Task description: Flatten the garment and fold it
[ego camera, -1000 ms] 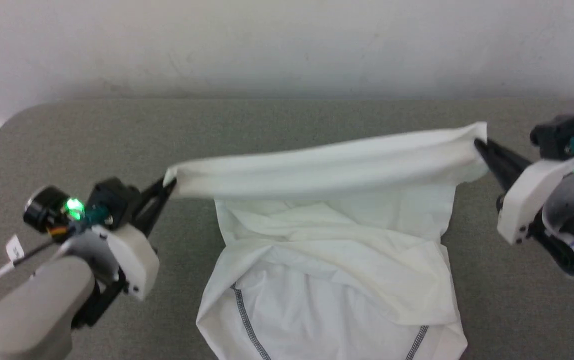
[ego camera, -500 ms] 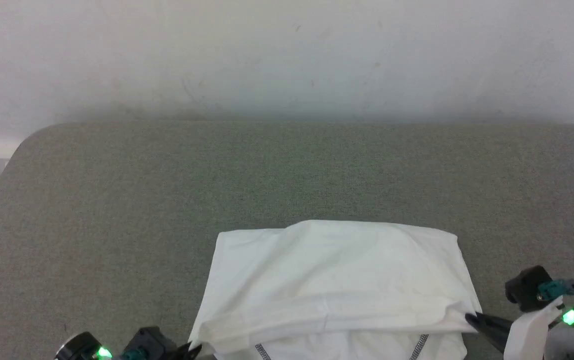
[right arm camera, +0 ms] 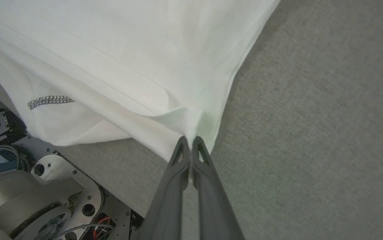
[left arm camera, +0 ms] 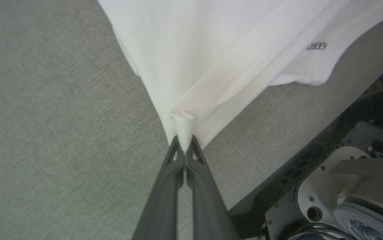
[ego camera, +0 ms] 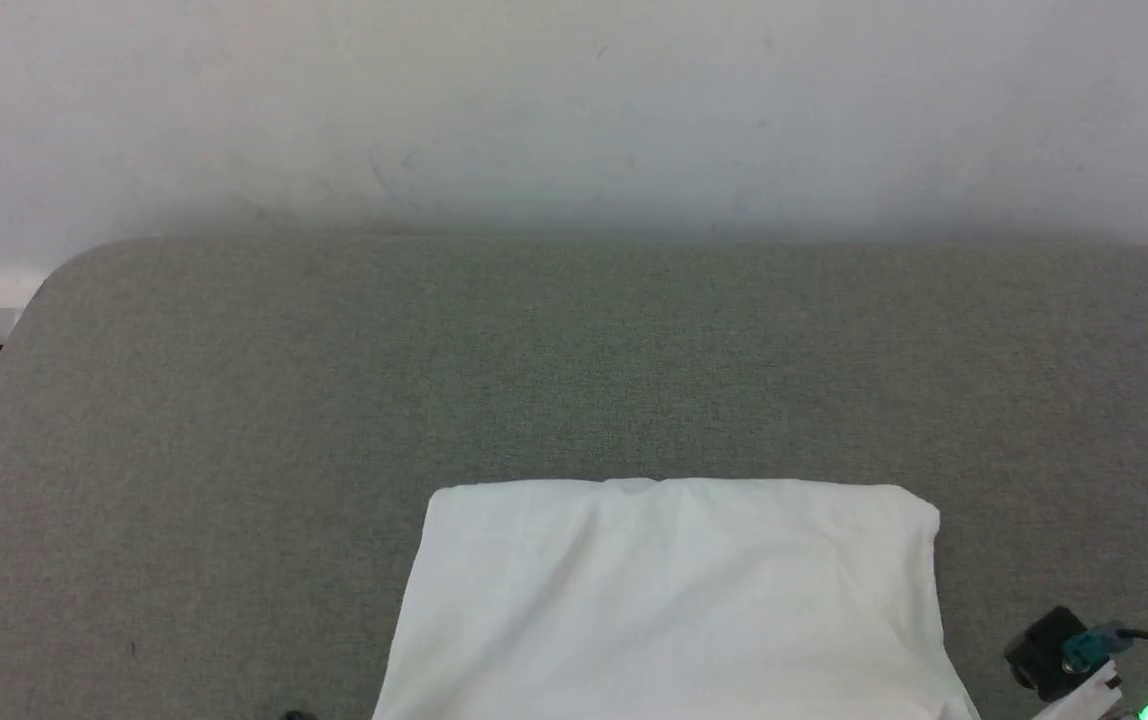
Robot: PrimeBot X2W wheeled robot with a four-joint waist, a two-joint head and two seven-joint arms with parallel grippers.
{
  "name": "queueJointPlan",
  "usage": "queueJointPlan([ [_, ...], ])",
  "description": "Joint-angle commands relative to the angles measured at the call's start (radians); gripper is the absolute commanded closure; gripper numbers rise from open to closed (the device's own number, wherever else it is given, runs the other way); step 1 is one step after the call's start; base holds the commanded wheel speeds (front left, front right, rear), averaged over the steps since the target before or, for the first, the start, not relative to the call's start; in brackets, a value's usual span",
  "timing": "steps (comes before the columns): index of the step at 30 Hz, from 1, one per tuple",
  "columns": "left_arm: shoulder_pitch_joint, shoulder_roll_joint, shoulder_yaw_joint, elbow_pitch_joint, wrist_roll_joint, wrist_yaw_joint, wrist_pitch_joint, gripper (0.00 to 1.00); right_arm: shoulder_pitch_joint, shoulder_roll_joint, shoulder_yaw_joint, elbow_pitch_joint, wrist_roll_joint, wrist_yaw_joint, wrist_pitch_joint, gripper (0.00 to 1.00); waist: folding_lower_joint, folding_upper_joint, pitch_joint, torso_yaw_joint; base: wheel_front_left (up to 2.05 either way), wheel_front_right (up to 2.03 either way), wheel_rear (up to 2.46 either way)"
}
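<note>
Two dark marks on the cloth, neither legible. Left wrist view: a short dark patch (left arm camera: 316, 46) on the garment (left arm camera: 218, 50), too blurred to read as lettering. Right wrist view: a short run of dark grey zigzag stitching (right arm camera: 50, 100) on a lower layer.

Left gripper (left arm camera: 184, 141): jaws pressed together, with a bunched corner of white fabric pinched at the tips. Right gripper (right arm camera: 190, 140): fingers closed to a sliver on the opposite corner, and creases fan away from the tips.

The garment lies folded on the grey table (ego camera: 234, 400). In the head view it is a smooth white rectangle at near middle, its far fold edge straight. In the wrist views the under layer lies close to the table's near edge, toward the robot base (left arm camera: 345, 186). A pale wall (ego camera: 574, 100) stands behind the table. The right arm's dark camera housing (ego camera: 1054, 655) sits at the lower right corner of the head view, near the garment's right edge.

Against half a second ago, the table's far edge sits at nearly the same height, yet the garment's far fold lies lower, nearer the robot. Then a doubled hem band and two stitch lines ran along the bottom; now plain white cloth reaches that edge. One second ago both grippers held the edge stretched in the air above the crumpled body; now the top layer lies flat.
</note>
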Motion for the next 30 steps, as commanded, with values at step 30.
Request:
queueJointPlan([
  [30, 0.242, -0.442, 0.833, -0.123, -0.04, 0.271, -0.29, 0.0, 0.069, 0.6, -0.539, 0.11, -0.218, -0.002, 0.081, 0.0, 0.0, 0.0, -0.032, 0.023, 0.0, 0.0, 0.0],
])
